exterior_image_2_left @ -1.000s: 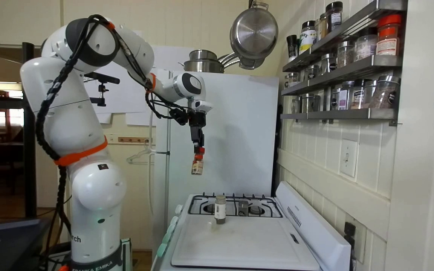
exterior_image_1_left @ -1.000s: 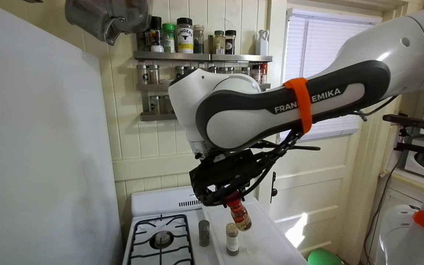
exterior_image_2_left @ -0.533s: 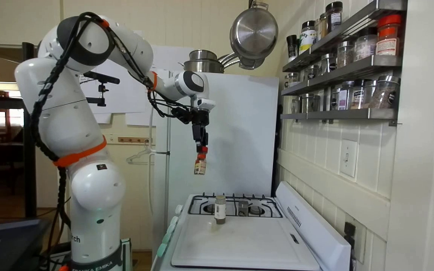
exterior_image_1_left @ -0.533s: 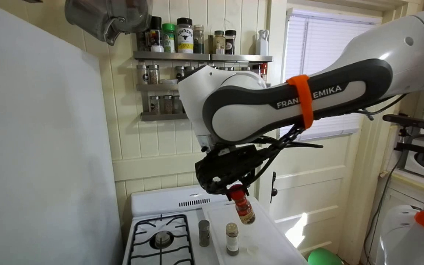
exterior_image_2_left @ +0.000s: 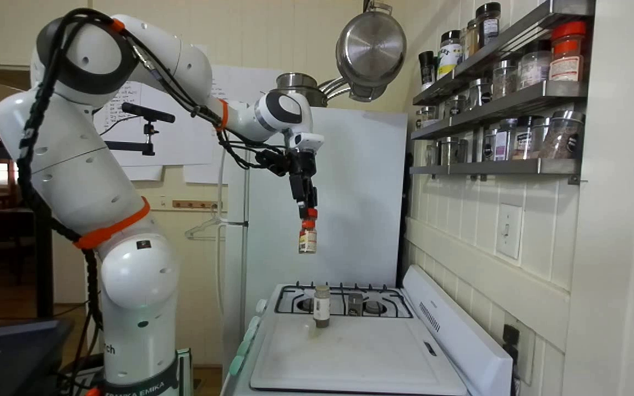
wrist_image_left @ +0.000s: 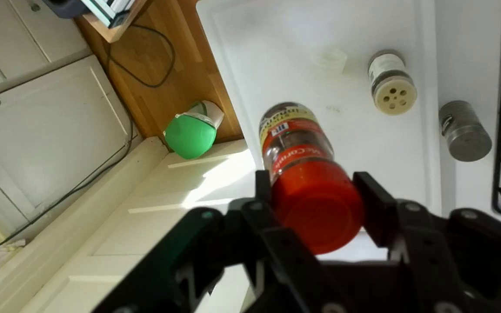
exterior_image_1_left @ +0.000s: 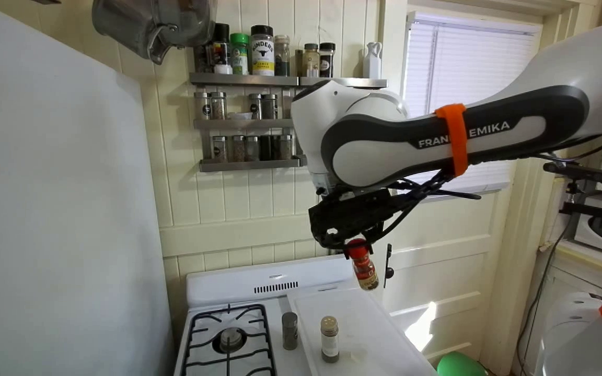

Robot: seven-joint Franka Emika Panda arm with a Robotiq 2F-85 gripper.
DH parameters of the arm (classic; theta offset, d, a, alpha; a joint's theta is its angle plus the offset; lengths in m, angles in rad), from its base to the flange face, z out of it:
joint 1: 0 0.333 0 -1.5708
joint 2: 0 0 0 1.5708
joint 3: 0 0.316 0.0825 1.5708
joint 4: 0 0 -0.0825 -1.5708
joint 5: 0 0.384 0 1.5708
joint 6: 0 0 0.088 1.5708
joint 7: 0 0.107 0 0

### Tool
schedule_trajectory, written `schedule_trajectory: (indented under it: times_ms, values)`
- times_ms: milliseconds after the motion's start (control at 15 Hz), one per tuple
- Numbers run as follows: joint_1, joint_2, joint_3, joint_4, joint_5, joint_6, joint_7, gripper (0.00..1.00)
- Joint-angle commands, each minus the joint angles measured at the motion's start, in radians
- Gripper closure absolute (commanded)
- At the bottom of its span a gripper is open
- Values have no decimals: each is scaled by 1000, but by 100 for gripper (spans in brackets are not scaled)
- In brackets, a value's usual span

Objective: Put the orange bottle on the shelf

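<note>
The orange bottle is a clear spice jar with a red-orange cap and red-yellow label. It hangs cap-up in mid-air above the stove in both exterior views [exterior_image_1_left: 365,272] [exterior_image_2_left: 307,241]. My gripper [exterior_image_1_left: 358,249] [exterior_image_2_left: 307,210] is shut on its cap. In the wrist view the gripper's fingers [wrist_image_left: 313,182] press both sides of the cap, and the bottle [wrist_image_left: 296,148] points away from me. The shelf, a three-tier metal wall rack [exterior_image_1_left: 249,124] [exterior_image_2_left: 504,166], holds rows of spice jars, higher than the bottle. My arm hides part of it in an exterior view.
A pale jar with a beige shaker top [exterior_image_1_left: 330,339] [wrist_image_left: 393,93] and a dark jar [exterior_image_1_left: 290,331] [wrist_image_left: 468,134] stand on the stove [exterior_image_2_left: 361,352]. A refrigerator [exterior_image_2_left: 350,192] stands beside the stove. A pan [exterior_image_2_left: 372,49] hangs near the shelf.
My gripper and the held bottle have moved right in both exterior views, and also up in an exterior view. The arm uncovers more of the shelf's lower tiers there. The jars have not moved.
</note>
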Motion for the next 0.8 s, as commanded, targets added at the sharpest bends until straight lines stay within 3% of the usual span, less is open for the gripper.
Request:
schedule_trajectory:
  times_ms: [0, 133, 200, 600, 667, 733]
  values:
    - [-21, -64, -40, -83, -56, 113, -124, 75]
    - [-33, -82, -66, -116, -72, 186, -194, 75]
    - [-48, -33, -30, -55, -40, 118, -138, 50]
    - [-61, -57, -44, -88, -46, 164, -191, 50]
    - [-61, -59, -44, -89, -46, 164, -191, 75]
    - [-69, -58, -59, -91, -39, 169, -199, 75]
